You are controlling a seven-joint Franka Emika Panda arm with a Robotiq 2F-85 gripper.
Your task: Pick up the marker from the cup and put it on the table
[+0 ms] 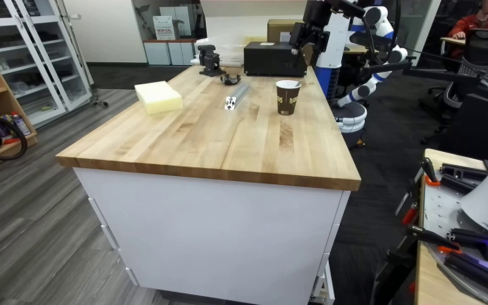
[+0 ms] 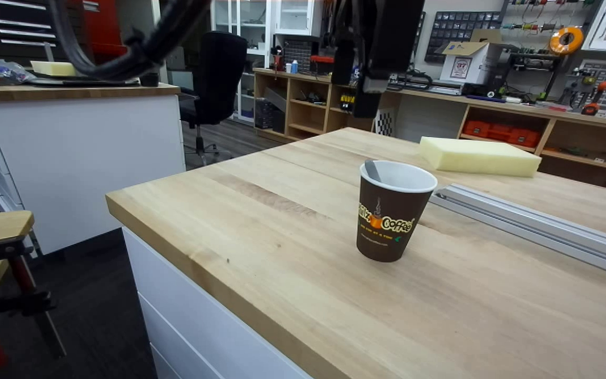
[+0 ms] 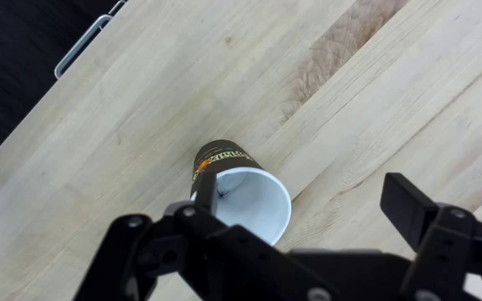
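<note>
The dark brown cup (image 1: 287,101) stands upright on the wooden table (image 1: 210,146), and both exterior views show it, here again the cup (image 2: 387,223). The grey upper end of the marker (image 2: 372,171) leans against the inside of the cup's rim; its lower part is hidden in the cup. It shows small in an exterior view too, the marker (image 1: 298,84). My gripper (image 3: 306,200) is open and empty above the cup. In the wrist view one finger overlaps the cup (image 3: 224,156) and the marker is not visible there. The gripper (image 2: 355,93) hangs higher than the rim.
A silvery aluminium rail (image 2: 534,229) lies beside the cup. A pale yellow block (image 1: 159,98) lies farther off, seen also as the block (image 2: 479,158). A black box (image 1: 273,59), a black vise (image 1: 210,60) and a small black bracket (image 1: 230,79) stand toward the far end.
</note>
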